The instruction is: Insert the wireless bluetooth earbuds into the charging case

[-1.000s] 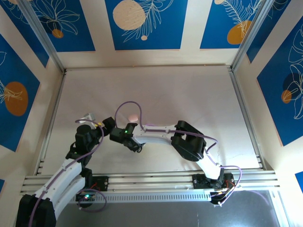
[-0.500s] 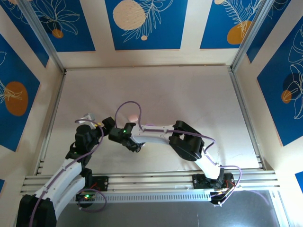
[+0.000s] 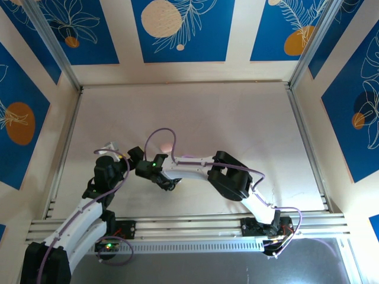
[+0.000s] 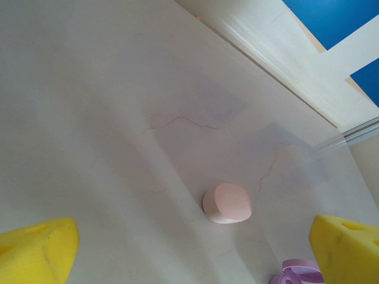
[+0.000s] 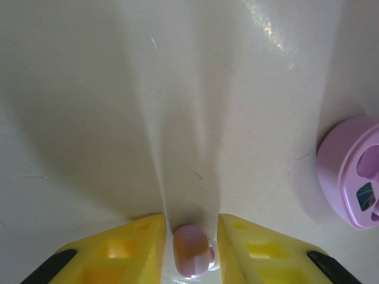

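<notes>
Right pincer (image 5: pixel 190 239): over the last second my wrist creeps a little toward the left of the overhead frame and the jaws draw in. They now stand narrow, one to each side of a light purple earbud (image 5: pixel 190 258) lying on the table (image 5: pixel 118 89), bottom centre of my wrist view. I cannot tell whether the pads touch it yet. The open purple case (image 5: pixel 354 177) sits at the right edge, well apart. Judgement: pick nearly made, insertion still ahead. Left pincer (image 4: pixel 189 242) wide and empty, a shut pink case (image 4: pixel 227 203) beyond it.

Right pincer (image 5: pixel 190 225) seemingly almost closed
</notes>
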